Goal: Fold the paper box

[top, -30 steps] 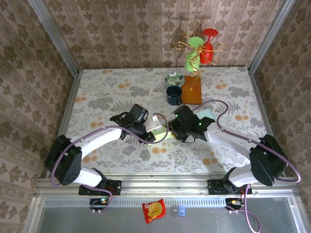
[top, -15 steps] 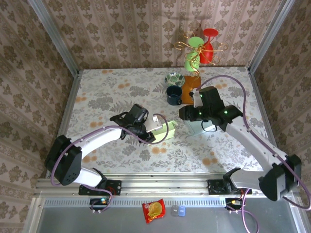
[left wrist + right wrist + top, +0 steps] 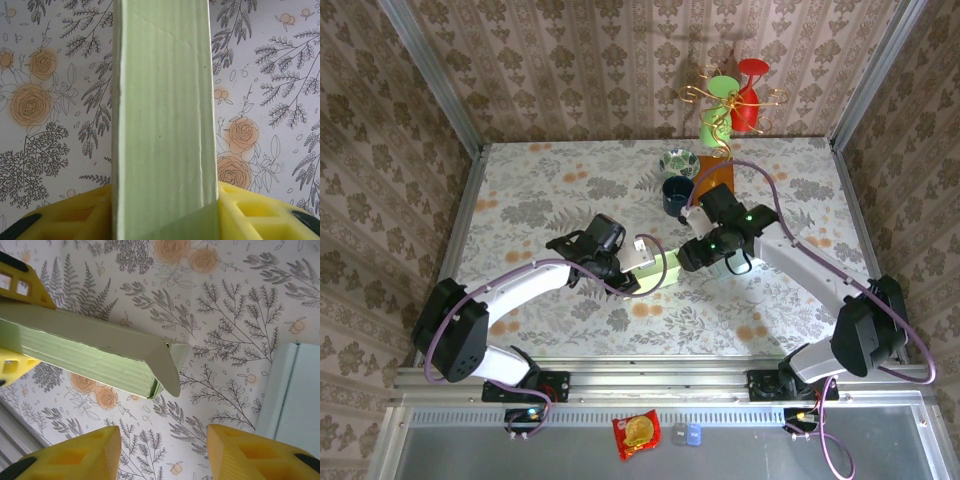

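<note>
- The paper box [image 3: 165, 125] is pale green, with faint fine ribbing along its face.
- My left gripper [image 3: 165, 212] and right gripper [image 3: 160, 455] both have bright yellow fingers.
- The surface [image 3: 550, 190] is white, printed with grey ferns and orange roses.
- The walls [image 3: 570, 60] are beige with a brown damask pattern.
- The mug [image 3: 677, 196] is dark blue.
- The snack packet [image 3: 637, 432] is red and orange.

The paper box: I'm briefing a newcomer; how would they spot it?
Start at the floral table, near its middle. The paper box is clamped in the left gripper: a long pale green carton, unlike the round mug and bowl behind.
</note>
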Tool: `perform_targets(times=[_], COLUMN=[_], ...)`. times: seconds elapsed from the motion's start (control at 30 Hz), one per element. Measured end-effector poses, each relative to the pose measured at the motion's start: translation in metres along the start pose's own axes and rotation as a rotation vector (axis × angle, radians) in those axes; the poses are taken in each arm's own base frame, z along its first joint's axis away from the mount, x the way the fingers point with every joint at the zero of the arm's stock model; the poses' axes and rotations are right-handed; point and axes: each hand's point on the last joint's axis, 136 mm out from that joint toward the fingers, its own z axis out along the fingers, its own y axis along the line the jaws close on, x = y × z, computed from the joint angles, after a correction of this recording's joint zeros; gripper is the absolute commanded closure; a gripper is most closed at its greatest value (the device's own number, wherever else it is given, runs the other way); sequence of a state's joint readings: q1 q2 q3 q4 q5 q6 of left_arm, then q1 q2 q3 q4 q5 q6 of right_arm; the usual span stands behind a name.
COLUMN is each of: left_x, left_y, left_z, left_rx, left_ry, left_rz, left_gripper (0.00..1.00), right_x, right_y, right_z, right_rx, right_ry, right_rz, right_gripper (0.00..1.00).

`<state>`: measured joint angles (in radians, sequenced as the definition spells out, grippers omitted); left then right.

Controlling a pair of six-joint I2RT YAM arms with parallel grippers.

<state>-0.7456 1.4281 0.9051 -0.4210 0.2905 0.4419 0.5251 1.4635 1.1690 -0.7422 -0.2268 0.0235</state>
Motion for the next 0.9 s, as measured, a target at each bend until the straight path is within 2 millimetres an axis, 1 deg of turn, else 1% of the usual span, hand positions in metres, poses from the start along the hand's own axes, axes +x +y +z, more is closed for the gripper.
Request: perform_targets(times=[0.13,0.33,0.4,0.7,0.9], left_x=[0.0,0.0,0.0,0.0,0.001], left_y=[0.0,0.0,0.0,0.0,0.0], left_z=[0.0,0.0,0.0,0.002,0.003], left_rx=[0.0,0.0,0.0,0.003,0.004], left_ry=[0.0,0.0,0.0,0.005,0.007], left_rz=[0.0,0.0,0.0,-0.002,-0.003], left_gripper=[0.53,0.53,0.53,0.53,0.53], right_x=[-0.003,-0.012,-0.013,-0.011,-0.013], right_y=[0.0,0.0,0.0,0.001,0.003], right_z=[0.007,0.011,0.012,0.021,0.021], right_rx=[0.011,0.016,0.018,0.025,0.03], right_ry=[0.018,0.016,0.016,0.045,0.04], right_rz=[-0.017,-0.034,-0.039,-0.044,-0.053], right_gripper=[0.56,0.66,0.67,0.72,0.77])
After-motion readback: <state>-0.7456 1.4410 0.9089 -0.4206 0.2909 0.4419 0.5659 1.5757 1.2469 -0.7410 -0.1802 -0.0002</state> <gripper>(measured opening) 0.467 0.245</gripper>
